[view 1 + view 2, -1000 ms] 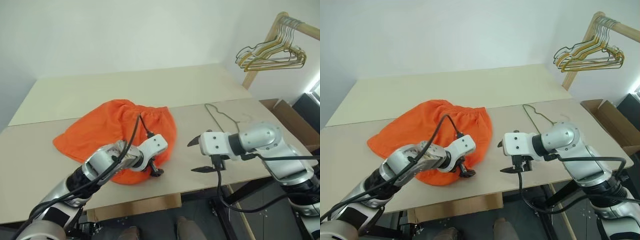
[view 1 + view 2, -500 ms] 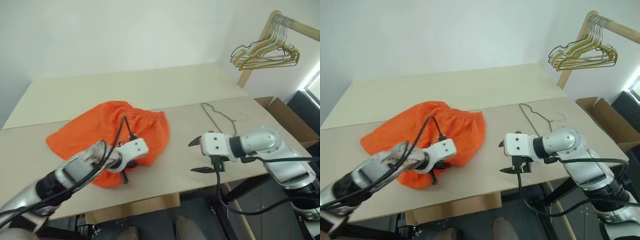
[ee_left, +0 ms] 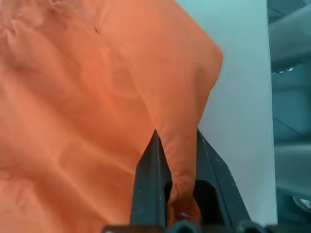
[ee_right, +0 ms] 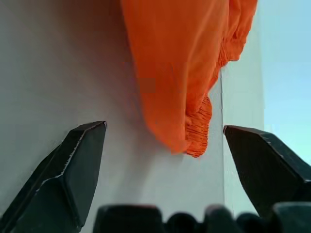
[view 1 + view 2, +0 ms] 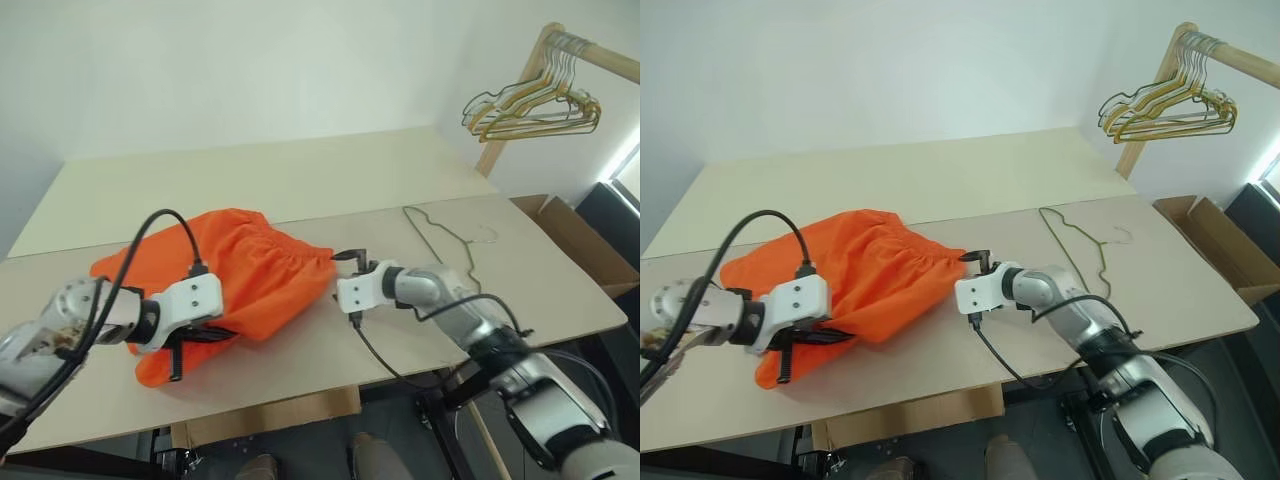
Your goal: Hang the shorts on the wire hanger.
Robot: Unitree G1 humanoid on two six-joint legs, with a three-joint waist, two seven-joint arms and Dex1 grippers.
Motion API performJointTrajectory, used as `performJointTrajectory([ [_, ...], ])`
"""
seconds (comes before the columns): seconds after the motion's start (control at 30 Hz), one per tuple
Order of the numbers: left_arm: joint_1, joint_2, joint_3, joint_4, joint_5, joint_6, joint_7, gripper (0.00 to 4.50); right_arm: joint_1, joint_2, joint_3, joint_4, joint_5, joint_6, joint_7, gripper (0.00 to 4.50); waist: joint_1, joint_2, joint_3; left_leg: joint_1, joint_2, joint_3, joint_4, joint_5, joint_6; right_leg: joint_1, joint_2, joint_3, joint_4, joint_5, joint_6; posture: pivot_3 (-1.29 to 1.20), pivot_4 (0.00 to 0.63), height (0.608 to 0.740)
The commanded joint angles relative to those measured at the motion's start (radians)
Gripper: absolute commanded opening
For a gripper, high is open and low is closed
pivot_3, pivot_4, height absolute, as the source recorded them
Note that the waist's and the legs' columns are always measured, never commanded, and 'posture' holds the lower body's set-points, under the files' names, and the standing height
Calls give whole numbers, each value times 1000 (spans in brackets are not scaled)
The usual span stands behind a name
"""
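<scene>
On the bench [image 5: 420,180], the shorts [image 5: 235,270] are lying bunched, a fold pinched in the closed left end effector [image 3: 177,189] at their near edge. Facing the gathered waistband, the right end effector [image 4: 170,160] is standing spread wide, apparently not touching fabric. Beyond it, the wire hanger [image 5: 440,232] is lying flat.

We see a plain white wall [image 5: 250,70] across the upper frame. Below it two pale beige tables [image 5: 300,175] lie edge to edge, a seam running between them. At upper right a wooden rack [image 5: 520,90] leans up, with a bunch of gold and dark hangers [image 5: 530,110] on its bar. A cardboard box [image 5: 575,235] sits at right, near the table's corner. Dark floor [image 5: 400,440] shows along the bottom. Bright light enters at the right edge.
</scene>
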State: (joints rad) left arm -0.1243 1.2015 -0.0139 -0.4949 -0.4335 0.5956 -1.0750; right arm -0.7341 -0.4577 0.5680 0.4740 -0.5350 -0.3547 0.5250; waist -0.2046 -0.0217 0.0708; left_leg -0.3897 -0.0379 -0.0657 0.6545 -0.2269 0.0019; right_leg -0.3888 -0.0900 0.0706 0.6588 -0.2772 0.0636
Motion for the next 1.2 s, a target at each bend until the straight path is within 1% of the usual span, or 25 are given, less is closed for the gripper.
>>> performJointTrajectory([
  [0.03, 56, 14, 117, -29, -24, -39, -48, 21, -105, 66, 15, 201, -96, -81, -215, 4500, 0, 0, 0, 1, 0, 0, 0, 0, 0, 0, 0, 0, 0, 0, 0, -49, 0, 740],
  [0.1, 104, 17, 172, -49, -36, -39, -75, 21, -157, 109, 28, 322, -129, -104, -301, 4500, -4, 0, 0, 1, 0, 0, 0, 0, 0, 0, 0, 1, 1, 0, 0, -32, 0, 740],
  [0.2, 185, 20, 263, -80, -44, -38, -112, 0, -222, 157, 38, 469, -146, -154, -375, 3869, -1, 0, 0, 3, 0, 0, -2, 1, -1, 0, 1, 1, 3, 0, 0, -12, 0, 740],
  [0.37, 239, 14, 322, -107, -34, -13, -102, 0, -254, 167, 37, 551, -133, -291, -363, 2100, 15, 0, 0, 4, 0, -1, -3, 1, -1, 1, 1, 1, 3, 0, 0, 7, 0, 740],
  [0.43, 246, 11, 329, -117, -37, -2, -95, 0, -252, 168, 34, 556, -132, -326, -363, 1313, 24, 0, 0, 5, 0, -1, -3, 1, -1, 2, 1, 1, 3, 0, 0, 9, 0, 740],
  [0.57, 249, 9, 326, -125, -37, 10, -86, 0, -252, 155, 26, 552, -134, -360, -361, 20, 28, 0, 0, 5, 1, -1, -3, 1, -1, 1, 2, 1, 4, 0, 0, 7, 0, 740],
  [0.67, 236, 9, 305, -114, -30, 8, -80, 0, -255, 117, 23, 553, -145, -377, -365, 20, 28, 0, 0, 5, 0, -1, -3, 1, -1, 1, 2, 1, 4, 0, 0, -12, 0, 740],
  [0.77, 203, 8, 258, -90, -15, -5, -76, 0, -254, 49, 14, 539, -154, -371, -368, 20, 34, 0, 0, 5, 0, -1, -3, 1, -1, 1, 2, 1, 4, 0, 0, -35, 0, 740],
  [0.93, 68, -22, 104, -5, 46, -68, -78, 0, -206, -109, -29, 445, -140, -347, -347, 20, 31, 0, -1, 5, 0, 0, -3, 1, -1, 2, 1, 1, 4, 0, 0, -106, 0, 740],
  [1.07, -64, -70, -20, 80, 104, -131, -103, 0, -105, -240, -100, 275, -124, -267, -316, 20, 17, 0, -1, 4, 0, 0, -3, 1, -1, 2, 1, 1, 3, 0, 0, -189, 0, 740],
  [1.2, -215, -138, -144, 232, 212, -248, -122, 0, 86, -338, -224, 2, -105, -79, -270, 20, -10, 1, -4, 1, 0, 0, -1, 1, -1, 1, 1, 0, 4, 0, 0, -254, 2, 740],
])
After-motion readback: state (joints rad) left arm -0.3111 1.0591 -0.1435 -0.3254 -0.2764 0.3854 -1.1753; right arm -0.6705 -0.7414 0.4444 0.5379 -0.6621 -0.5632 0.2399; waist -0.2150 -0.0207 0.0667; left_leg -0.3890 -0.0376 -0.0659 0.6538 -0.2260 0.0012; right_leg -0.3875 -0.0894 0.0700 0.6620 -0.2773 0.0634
